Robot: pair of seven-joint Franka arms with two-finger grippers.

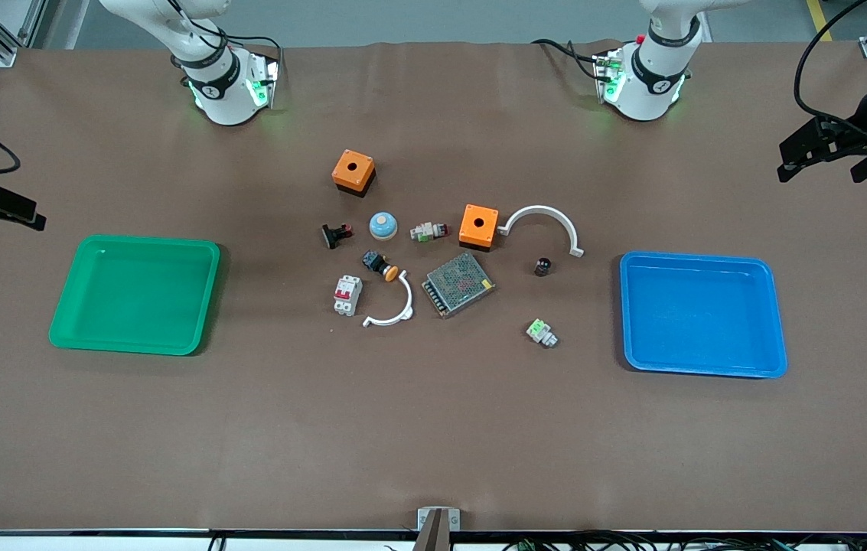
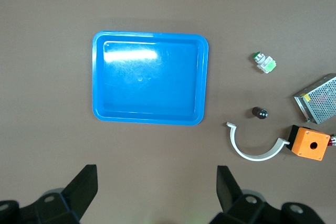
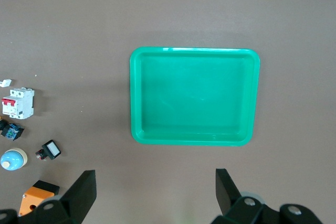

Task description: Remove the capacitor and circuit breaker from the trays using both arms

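Note:
The capacitor (image 1: 542, 266), a tiny dark cylinder, stands on the table between the white arc and the blue tray (image 1: 701, 314); it also shows in the left wrist view (image 2: 260, 112). The breaker (image 1: 347, 295), a white block with red levers, lies at the parts cluster's edge toward the green tray (image 1: 135, 295); it also shows in the right wrist view (image 3: 18, 103). My left gripper (image 1: 819, 170) (image 2: 156, 187) hangs open and empty, high above the table by the blue tray (image 2: 149, 80). My right gripper (image 1: 16, 210) (image 3: 155, 190) hangs open and empty, high by the green tray (image 3: 194, 98).
Between the trays lie two orange boxes (image 1: 353, 171) (image 1: 478, 226), a metal mesh power supply (image 1: 457, 284), two white arcs (image 1: 544, 223) (image 1: 391, 310), a blue dome button (image 1: 383, 225), a white-and-green connector (image 1: 541, 332), and other small button parts. Both trays are empty.

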